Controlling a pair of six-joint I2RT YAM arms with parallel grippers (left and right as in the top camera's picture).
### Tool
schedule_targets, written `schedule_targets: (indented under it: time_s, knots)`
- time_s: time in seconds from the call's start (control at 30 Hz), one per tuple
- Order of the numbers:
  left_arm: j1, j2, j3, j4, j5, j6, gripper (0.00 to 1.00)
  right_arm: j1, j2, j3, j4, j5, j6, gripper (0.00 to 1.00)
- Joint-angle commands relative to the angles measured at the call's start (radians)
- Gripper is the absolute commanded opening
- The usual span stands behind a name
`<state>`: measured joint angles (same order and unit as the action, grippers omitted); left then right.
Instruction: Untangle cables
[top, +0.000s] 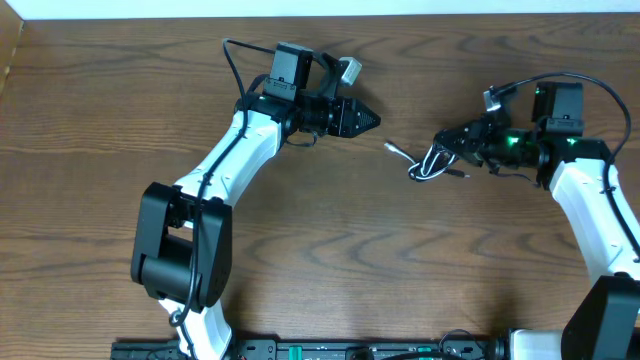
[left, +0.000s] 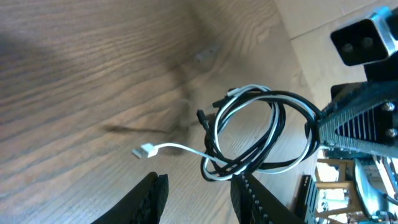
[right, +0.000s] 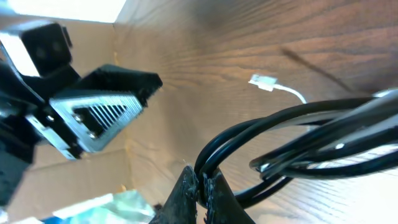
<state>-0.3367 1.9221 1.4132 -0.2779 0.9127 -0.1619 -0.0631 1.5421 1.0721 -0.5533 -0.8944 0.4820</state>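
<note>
In right half of tabletop (top: 300, 270), abt midway back: cables (left: 249, 134), black + white coiled together in one loose ring, not yet separated. Pinched at ring's right side by right gripper (right: 200, 186), jaws fully closed on black strands. White maybe caught in pinch too, hard to tell from wrist view. Held up off the wood, w/ shadow cast apart from it. Prob. done to let loops hang free and slide, not drag. Serves as anchor for a pull from other side.

Sticking out of ring toward centre: white plug (left: 144, 150) on a short free tail, likely easiest bit to grab.

Further back, toward far edge + centre: left gripper (left: 199, 200), partly open, nothing betw. fingers, pointed straight at ring, near but not touching. Looks lined up w/ tail, ready to close on it and draw white out of black.
</note>
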Motion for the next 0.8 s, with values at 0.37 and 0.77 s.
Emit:
schedule_targets:
  time_s: [0.37, 0.77]
  knots:
    - [-0.016, -0.033, -0.005, -0.012, -0.039, -0.016, 0.39, 0.003, 0.018, 0.011, -0.158, 0.500, -0.104, 0.08]
    - [-0.090, -0.033, -0.005, -0.008, -0.096, -0.015, 0.43, 0.005, 0.085, 0.011, -0.172, 0.592, -0.086, 0.22]
